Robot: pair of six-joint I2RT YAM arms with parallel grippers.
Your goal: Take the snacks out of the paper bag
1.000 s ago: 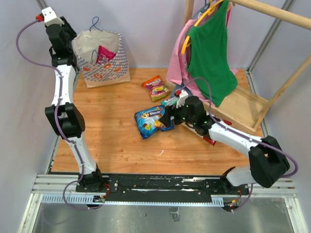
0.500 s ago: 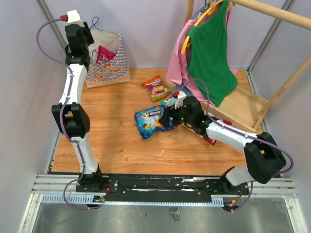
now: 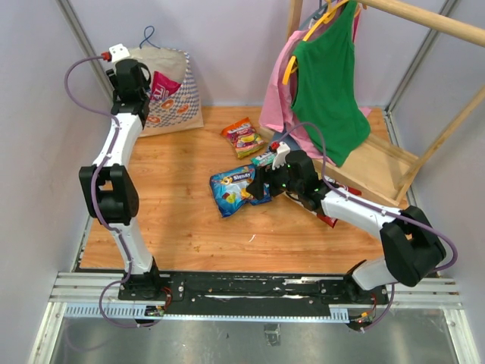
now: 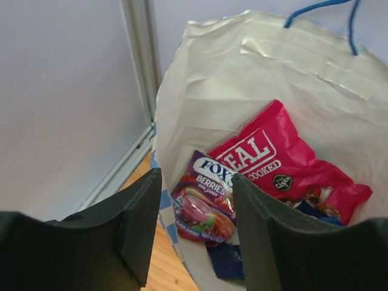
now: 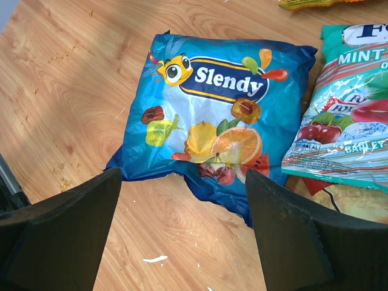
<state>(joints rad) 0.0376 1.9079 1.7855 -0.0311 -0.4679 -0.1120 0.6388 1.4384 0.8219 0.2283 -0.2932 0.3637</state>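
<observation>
Partway through emptying the paper bag [image 3: 173, 106] at upper left of the overhead view. Poised just above its open mouth with the left gripper [image 4: 197, 182], fingers [image 4: 136, 230] parted and holding nothing. Next, by the look of it: lower into the bag, close on the purple Fox's Berries packet [image 4: 203, 206] nearest the opening, and lift clear without snagging the paper wall or the blue cord handle [image 4: 352, 33]. Parked mid-frame with the right gripper [image 5: 182, 176], fingers [image 5: 66, 230] spread wide over the blue Slendy packet [image 5: 206, 115], gripping nothing.

Counted inside the bag: two packets for certain, the purple one and a magenta-pink packet [image 4: 285, 163], plus something dark blue beneath, unclear. Counted out on the counter [image 3: 174, 220]: Slendy, a Fox's mint packet [image 5: 348, 103], an orange-green packet [image 3: 242, 138], and a fourth half hidden under the mint one.
</observation>
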